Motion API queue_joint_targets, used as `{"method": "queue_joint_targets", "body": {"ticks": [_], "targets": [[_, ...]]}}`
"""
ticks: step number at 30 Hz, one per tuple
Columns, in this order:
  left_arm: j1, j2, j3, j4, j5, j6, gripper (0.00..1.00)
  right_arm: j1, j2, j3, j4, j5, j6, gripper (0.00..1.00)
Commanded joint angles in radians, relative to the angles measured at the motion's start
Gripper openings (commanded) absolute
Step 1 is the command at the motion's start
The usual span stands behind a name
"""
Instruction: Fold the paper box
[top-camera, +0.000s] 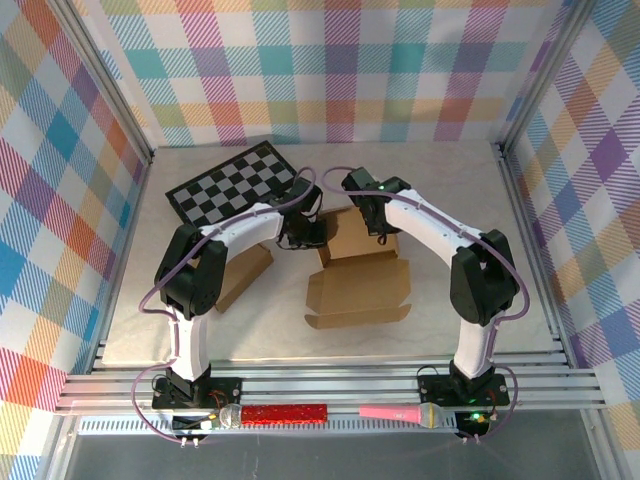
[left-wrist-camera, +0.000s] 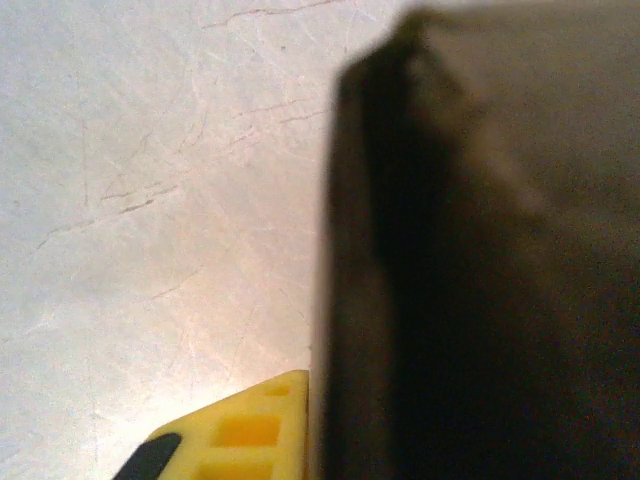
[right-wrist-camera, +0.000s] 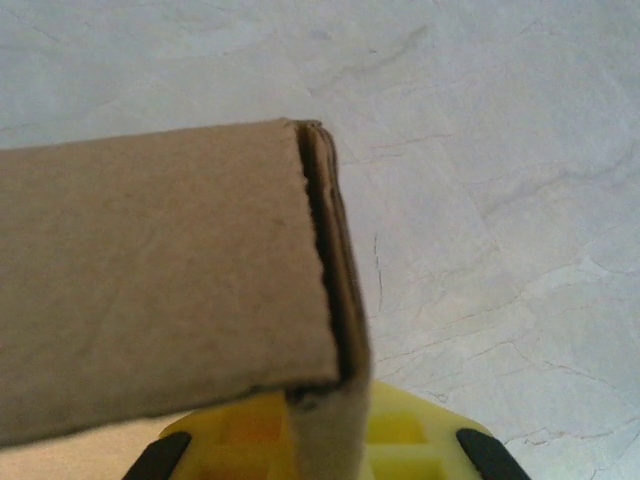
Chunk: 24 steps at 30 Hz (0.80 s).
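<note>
The brown paper box (top-camera: 358, 240) stands in the middle of the table, its lid flap (top-camera: 357, 292) lying open toward the near edge. My left gripper (top-camera: 306, 232) is at the box's left wall. In the left wrist view one yellow finger (left-wrist-camera: 250, 430) presses against that dark wall (left-wrist-camera: 480, 260), and the other finger is hidden behind it. My right gripper (top-camera: 378, 226) is at the box's right side. It (right-wrist-camera: 330, 432) is shut on a doubled upright cardboard wall (right-wrist-camera: 335, 300), with a folded panel (right-wrist-camera: 160, 280) to the left.
A second cardboard box lies under the left arm. A checkerboard (top-camera: 240, 185) sits at the back left. A red glittery microphone (top-camera: 285, 412) and a pink one (top-camera: 400, 412) rest on the rail by the arm bases.
</note>
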<state>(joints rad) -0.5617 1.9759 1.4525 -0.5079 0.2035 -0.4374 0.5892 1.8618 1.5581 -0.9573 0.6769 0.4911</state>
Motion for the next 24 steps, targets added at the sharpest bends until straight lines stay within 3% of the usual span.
{"method": "queue_joint_targets", "body": {"ticks": [1,9,17,24], "targets": [[0.002,0.018,-0.027,0.08,-0.072,-0.029,0.15,-0.01,-0.014,-0.022,-0.018,0.038,0.045,0.0],[-0.004,0.018,-0.058,0.115,-0.146,-0.026,0.18,-0.009,-0.01,-0.023,-0.011,0.038,0.033,0.0],[-0.059,0.026,-0.048,0.078,-0.324,-0.052,0.0,-0.008,0.016,-0.004,-0.019,0.007,0.038,0.0],[-0.084,0.016,-0.084,0.114,-0.367,-0.1,0.0,-0.008,0.033,-0.003,-0.024,0.006,0.039,0.0]]}}
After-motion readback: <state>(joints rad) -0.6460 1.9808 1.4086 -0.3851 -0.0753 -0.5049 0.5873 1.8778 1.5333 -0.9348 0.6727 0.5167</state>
